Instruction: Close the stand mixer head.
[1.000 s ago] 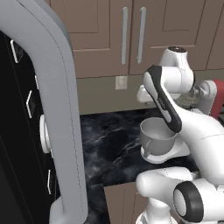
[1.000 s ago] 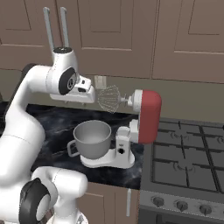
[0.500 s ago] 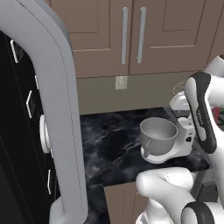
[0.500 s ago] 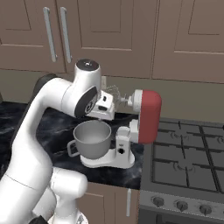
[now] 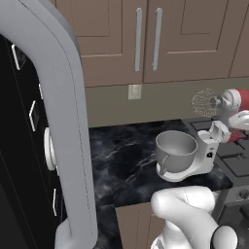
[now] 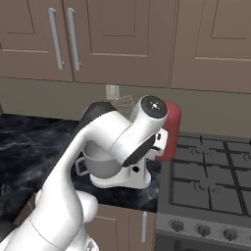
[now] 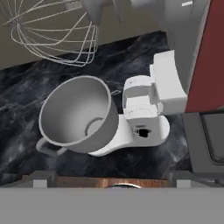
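Observation:
The stand mixer head [image 5: 237, 99] is glossy red and stands tilted up, its wire whisk [image 5: 206, 102] raised clear above the grey metal bowl [image 5: 176, 147]. In the right base view my arm crosses in front of the mixer, leaving a strip of the red head [image 6: 171, 131] showing. From the hand view I look down on the whisk [image 7: 54, 33], the bowl [image 7: 74, 114], the white base [image 7: 144, 117] and the red head [image 7: 209, 57] at the right. My gripper [image 7: 113, 178] is open, fingertips [image 7: 41, 176] wide apart, nothing between them, hovering on the counter-edge side of the mixer.
A gas stove [image 6: 211, 179] lies right of the mixer. A big grey appliance door [image 5: 53, 121] fills the left side. Brown wall cabinets [image 5: 146, 39] hang above the black marble counter [image 5: 121, 155], with a wall outlet [image 5: 134, 91] below them.
My arm has swung from the left of the whisk across to the mixer's front and right side. The head is still tilted up and the bowl has not moved.

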{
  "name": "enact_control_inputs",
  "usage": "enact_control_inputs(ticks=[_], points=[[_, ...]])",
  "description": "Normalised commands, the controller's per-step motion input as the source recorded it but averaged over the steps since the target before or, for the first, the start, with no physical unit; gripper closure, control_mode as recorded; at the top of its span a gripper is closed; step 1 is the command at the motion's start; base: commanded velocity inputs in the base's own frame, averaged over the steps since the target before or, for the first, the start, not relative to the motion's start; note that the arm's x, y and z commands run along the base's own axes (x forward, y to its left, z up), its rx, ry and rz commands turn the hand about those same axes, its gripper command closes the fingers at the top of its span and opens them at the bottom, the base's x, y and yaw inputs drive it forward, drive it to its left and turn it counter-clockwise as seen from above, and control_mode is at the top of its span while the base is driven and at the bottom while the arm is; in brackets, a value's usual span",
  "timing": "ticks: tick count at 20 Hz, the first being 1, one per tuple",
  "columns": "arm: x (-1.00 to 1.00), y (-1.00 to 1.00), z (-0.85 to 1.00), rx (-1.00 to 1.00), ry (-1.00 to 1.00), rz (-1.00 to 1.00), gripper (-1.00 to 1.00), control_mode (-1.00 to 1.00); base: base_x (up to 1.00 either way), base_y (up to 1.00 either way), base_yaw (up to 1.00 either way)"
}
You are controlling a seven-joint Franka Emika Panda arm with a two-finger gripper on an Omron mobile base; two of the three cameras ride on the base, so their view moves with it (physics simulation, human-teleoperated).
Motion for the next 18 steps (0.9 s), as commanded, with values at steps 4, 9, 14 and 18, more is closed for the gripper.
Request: enact_control_inputs(ticks=[4,9,14,18], points=[[0.06,-0.89,0.14,0.19,-0.05,0.0,-1.0,-1.0,0.0,0.0,0.0],[0.27,-0.73,0.13,0.16,-0.05,0.0,-1.0,-1.0,0.0,0.0,0.0],[0.51,-0.57,0.05,0.06,-0.12,0.01,-1.0,-1.0,0.0,0.0,0.0],[0.64,-0.4,0.0,0.02,-0.23,0.03,-1.0,-1.0,0.0,0.0,0.0]])
